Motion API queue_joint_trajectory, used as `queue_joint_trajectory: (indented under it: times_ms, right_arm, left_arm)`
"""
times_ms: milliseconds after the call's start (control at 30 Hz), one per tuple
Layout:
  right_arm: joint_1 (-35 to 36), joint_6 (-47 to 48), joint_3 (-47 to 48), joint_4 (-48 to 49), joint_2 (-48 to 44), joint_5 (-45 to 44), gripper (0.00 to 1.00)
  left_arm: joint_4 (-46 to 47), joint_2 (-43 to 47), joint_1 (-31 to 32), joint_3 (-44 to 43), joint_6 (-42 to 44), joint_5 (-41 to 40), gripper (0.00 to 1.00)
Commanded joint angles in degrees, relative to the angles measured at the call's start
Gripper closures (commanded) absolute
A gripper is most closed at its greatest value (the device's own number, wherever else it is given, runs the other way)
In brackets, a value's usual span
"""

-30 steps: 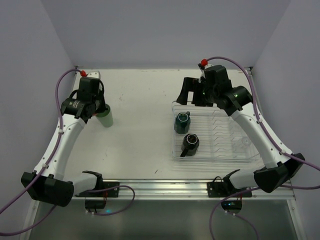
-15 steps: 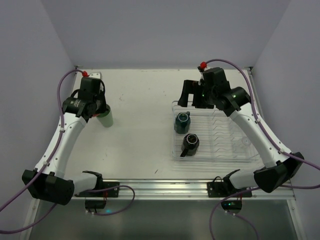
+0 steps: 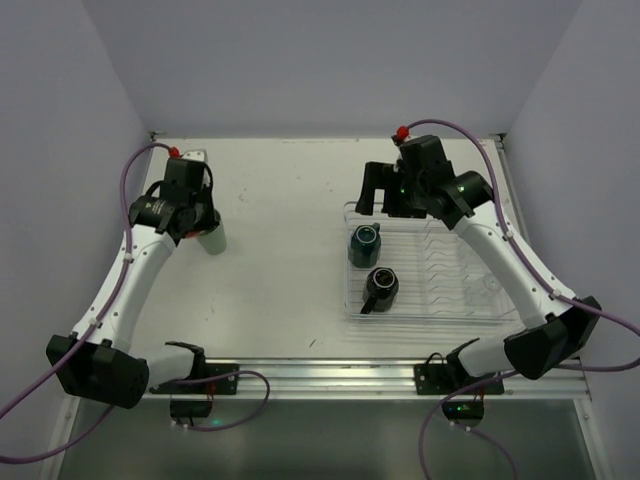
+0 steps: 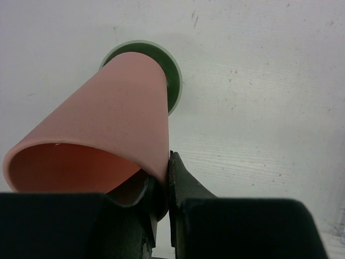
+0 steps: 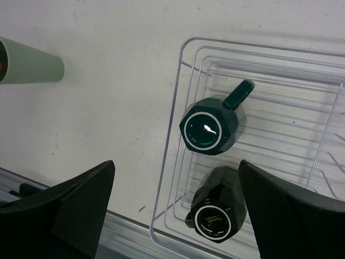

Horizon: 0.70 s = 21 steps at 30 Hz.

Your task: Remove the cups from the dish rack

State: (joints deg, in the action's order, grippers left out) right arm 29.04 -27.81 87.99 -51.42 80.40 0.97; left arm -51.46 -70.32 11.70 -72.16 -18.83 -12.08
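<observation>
My left gripper (image 4: 165,174) is shut on the rim wall of the pink tumbler (image 4: 108,124), one finger inside and one outside. The tumbler's base is over the mouth of the pale green tumbler (image 4: 174,81), which stands at the table's left (image 3: 212,238). My right gripper (image 5: 176,167) is open and empty, hovering above the far left corner of the dish rack (image 5: 175,108), also seen from above (image 3: 385,195). In the rack (image 3: 430,318) a dark teal mug (image 3: 365,243) (image 5: 211,128) and a black mug (image 3: 380,287) (image 5: 218,216) sit upside down.
The rack's ribbed dividers (image 3: 450,265) fill its right half, where a faint round clear shape (image 3: 490,285) shows. Walls close in the table at the back and sides. A metal rail (image 3: 320,375) runs along the near edge.
My left gripper has shifted slightly lower with the pink tumbler. My right gripper has drifted a little lower above the rack's corner. The mugs have not moved.
</observation>
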Motion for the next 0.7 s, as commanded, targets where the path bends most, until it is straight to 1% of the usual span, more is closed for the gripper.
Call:
queue_joint_trajectory:
  times_ms: [0, 167, 367, 400, 467, 500, 667]
  right_arm:
    - [0.05, 0.74, -0.09, 0.79, 0.37, -0.97, 0.01]
    - [-0.03, 1.18, -0.53, 0.18, 1.42, -3.78, 0.01]
    - [-0.03, 2.15, -0.53, -1.14, 4.49, -6.68, 0.01]
    - [0.05, 2.24, -0.36, -1.58, 5.02, -7.82, 0.01]
    - [-0.03, 2.5, -0.01, -2.11, 6.77, -8.53, 0.01]
    - [-0.03, 2.59, 0.34, -2.45, 7.4, -8.71, 0.01]
    - [0.58, 2.5, -0.71, -2.37, 9.77, -8.53, 0.01]
  left_arm:
    - [1.98, 0.01, 0.25, 1.05, 1.42, 0.47, 0.82]
    - [3.38, -1.04, 0.25, 1.23, 1.6, -0.23, 0.7]
    - [5.32, -2.19, 0.25, -0.69, 1.08, -1.81, 0.62]
    - [5.49, -2.27, 0.25, -1.31, 0.99, -1.9, 0.59]
    - [5.58, -2.71, 0.25, -2.63, 0.99, -2.16, 0.57]
    - [5.58, -2.8, 0.25, -4.03, 0.81, -2.16, 0.55]
    - [5.58, -2.27, 0.25, -7.2, 0.81, -1.02, 0.54]
